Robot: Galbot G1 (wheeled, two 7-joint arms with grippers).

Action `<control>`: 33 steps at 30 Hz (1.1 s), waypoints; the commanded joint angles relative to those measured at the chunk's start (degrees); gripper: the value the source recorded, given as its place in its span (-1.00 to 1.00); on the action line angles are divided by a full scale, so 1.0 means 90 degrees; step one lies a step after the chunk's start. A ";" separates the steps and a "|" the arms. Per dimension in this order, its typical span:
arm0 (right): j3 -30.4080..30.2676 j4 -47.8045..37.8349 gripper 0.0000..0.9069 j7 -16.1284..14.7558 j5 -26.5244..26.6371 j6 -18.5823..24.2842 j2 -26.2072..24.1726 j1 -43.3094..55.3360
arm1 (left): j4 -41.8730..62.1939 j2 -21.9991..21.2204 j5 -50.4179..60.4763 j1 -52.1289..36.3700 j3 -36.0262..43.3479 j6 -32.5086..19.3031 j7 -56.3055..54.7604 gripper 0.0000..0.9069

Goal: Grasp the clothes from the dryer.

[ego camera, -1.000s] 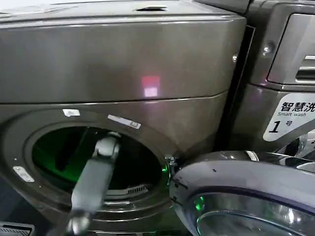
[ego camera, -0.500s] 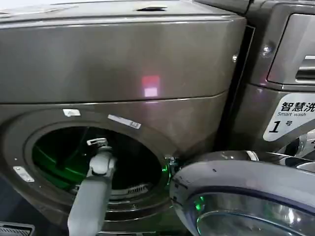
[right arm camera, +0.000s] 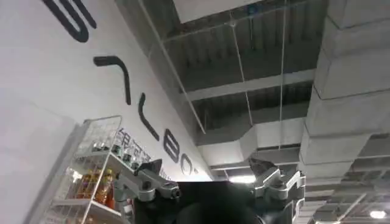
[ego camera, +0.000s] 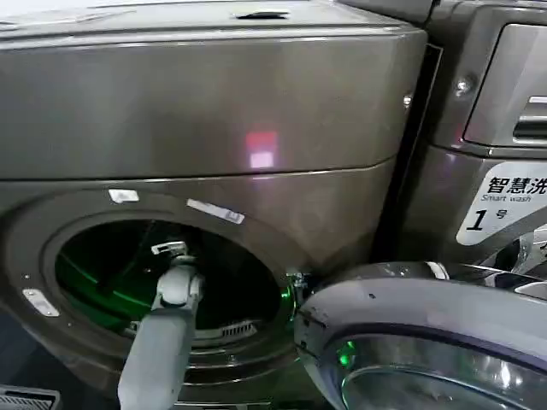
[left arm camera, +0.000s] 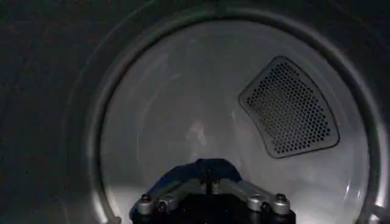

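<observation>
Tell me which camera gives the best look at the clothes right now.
The left wrist view: the clothes show as a dark blue bundle low in the drum, right at the left pincer. The head view looks into the dryer, where the left arm reaches in. The right wrist view faces the ceiling.

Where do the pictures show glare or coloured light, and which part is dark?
Head view: a pink reflection on the dryer front and green glow inside its opening. Left wrist view: the drum is dim, with the clothes dark above the left gripper.
</observation>
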 commanded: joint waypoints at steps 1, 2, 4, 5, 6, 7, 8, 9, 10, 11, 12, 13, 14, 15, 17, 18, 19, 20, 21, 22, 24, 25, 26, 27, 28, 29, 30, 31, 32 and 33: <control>0.0128 -0.0006 1.00 0.0000 0.0031 0.0068 -0.0004 -0.0090 | 0.0029 0.0012 -0.0042 -0.0021 0.0018 0.0018 0.0081 -1.00; 0.0146 0.0007 1.00 0.0000 0.0046 0.0061 0.0004 -0.0087 | 0.0039 0.0017 -0.0057 -0.0026 0.0034 0.0020 0.0085 -1.00; 0.0178 -0.0014 1.00 -0.0014 -0.0008 0.0020 0.0008 -0.0092 | 0.0051 0.0020 -0.0060 -0.0045 0.0054 0.0022 0.0091 -1.00; 0.0180 -0.0040 1.00 -0.0012 0.0004 0.0055 0.0029 -0.0129 | 0.0062 0.0017 -0.0065 -0.0078 0.0055 0.0025 0.0097 -1.00; 0.0174 -0.0051 1.00 -0.0024 -0.0041 0.0028 0.0037 -0.0134 | 0.0067 0.0018 -0.0068 -0.0090 0.0055 0.0024 0.0099 -1.00; 0.0159 -0.0043 1.00 -0.0056 -0.0048 0.0032 0.0052 -0.0129 | 0.0077 0.0021 -0.0082 -0.0105 0.0057 0.0029 0.0104 -1.00; 0.0153 -0.0021 1.00 -0.0046 -0.0039 0.0029 0.0058 -0.0121 | 0.0079 0.0023 -0.0076 -0.0111 0.0063 0.0027 0.0105 -1.00; 0.0153 -0.0004 1.00 -0.0036 -0.0034 0.0027 0.0062 -0.0112 | 0.0076 0.0030 -0.0082 -0.0110 0.0069 0.0030 0.0110 -1.00; 0.0154 -0.0009 1.00 -0.0037 -0.0033 0.0032 0.0058 -0.0112 | 0.0069 0.0036 -0.0083 -0.0107 0.0070 0.0028 0.0120 -1.00; 0.0153 -0.0021 1.00 -0.0036 -0.0034 0.0035 0.0054 -0.0115 | 0.0059 0.0041 -0.0100 -0.0104 0.0070 0.0034 0.0125 -1.00; 0.0155 -0.0021 1.00 -0.0039 -0.0034 0.0042 0.0052 -0.0116 | 0.0064 0.0048 -0.0094 -0.0103 0.0071 0.0029 0.0134 -1.00; 0.0158 -0.0015 1.00 -0.0043 -0.0030 0.0042 0.0049 -0.0113 | 0.0066 0.0048 -0.0102 -0.0103 0.0069 0.0030 0.0136 -1.00; 0.0158 -0.0008 1.00 -0.0044 -0.0030 0.0039 0.0047 -0.0112 | 0.0069 0.0049 -0.0093 -0.0100 0.0070 0.0030 0.0140 -1.00; 0.0157 -0.0008 1.00 -0.0044 -0.0030 0.0037 0.0046 -0.0112 | 0.0067 0.0049 -0.0091 -0.0097 0.0071 0.0030 0.0149 -1.00; 0.0162 -0.0011 1.00 -0.0045 -0.0029 0.0034 0.0045 -0.0112 | 0.0068 0.0042 -0.0086 -0.0090 0.0070 0.0032 0.0156 -1.00; 0.0166 -0.0014 1.00 -0.0044 -0.0028 0.0037 0.0046 -0.0113 | 0.0068 0.0038 -0.0079 -0.0088 0.0068 0.0031 0.0159 -1.00; 0.0166 -0.0014 1.00 -0.0052 -0.0024 0.0048 0.0046 -0.0111 | 0.0071 0.0035 -0.0081 -0.0086 0.0068 0.0031 0.0163 -1.00; 0.0161 -0.0010 1.00 -0.0056 -0.0016 0.0064 0.0047 -0.0099 | 0.0074 0.0036 -0.0077 -0.0084 0.0070 0.0030 0.0165 -1.00; 0.0162 0.0008 1.00 -0.0054 -0.0039 0.0025 0.0048 -0.0078 | 0.0078 0.0036 -0.0075 -0.0084 0.0072 0.0031 0.0169 -1.00; 0.0166 0.0012 1.00 -0.0046 -0.0050 0.0012 0.0043 -0.0070 | 0.0079 0.0034 -0.0073 -0.0086 0.0072 0.0029 0.0169 -1.00; 0.0188 -0.0001 1.00 -0.0047 -0.0059 0.0013 0.0036 -0.0075 | 0.0069 0.0035 -0.0077 -0.0088 0.0070 0.0030 0.0170 -1.00; 0.0212 -0.0018 1.00 -0.0048 -0.0062 0.0004 0.0027 -0.0086 | 0.0068 0.0035 -0.0081 -0.0089 0.0069 0.0031 0.0173 -1.00; 0.0220 -0.0028 1.00 -0.0056 -0.0066 -0.0002 0.0025 -0.0087 | 0.0069 0.0038 -0.0081 -0.0091 0.0069 0.0031 0.0178 -1.00; 0.0220 -0.0030 1.00 -0.0055 -0.0077 -0.0008 0.0025 -0.0087 | 0.0070 0.0037 -0.0080 -0.0092 0.0069 0.0031 0.0182 -1.00; 0.0218 -0.0029 1.00 -0.0065 -0.0081 -0.0012 0.0026 -0.0083 | 0.0070 0.0036 -0.0083 -0.0095 0.0072 0.0031 0.0187 -1.00; 0.0213 -0.0026 1.00 -0.0078 -0.0092 -0.0007 0.0029 -0.0080 | 0.0069 0.0034 -0.0081 -0.0095 0.0073 0.0031 0.0193 -1.00; 0.0212 -0.0020 1.00 -0.0084 -0.0097 -0.0008 0.0031 -0.0077 | 0.0069 0.0031 -0.0080 -0.0098 0.0077 0.0036 0.0197 -1.00; 0.0215 -0.0016 1.00 -0.0095 -0.0100 -0.0009 0.0031 -0.0077 | 0.0070 0.0032 -0.0084 -0.0097 0.0082 0.0037 0.0200 -1.00; 0.0218 -0.0014 1.00 -0.0095 -0.0103 -0.0015 0.0030 -0.0078 | 0.0071 0.0041 -0.0091 -0.0100 0.0091 0.0039 0.0204 -1.00; 0.0225 -0.0014 1.00 -0.0098 -0.0104 -0.0018 0.0028 -0.0080 | 0.0074 0.0049 -0.0091 -0.0104 0.0102 0.0039 0.0204 -1.00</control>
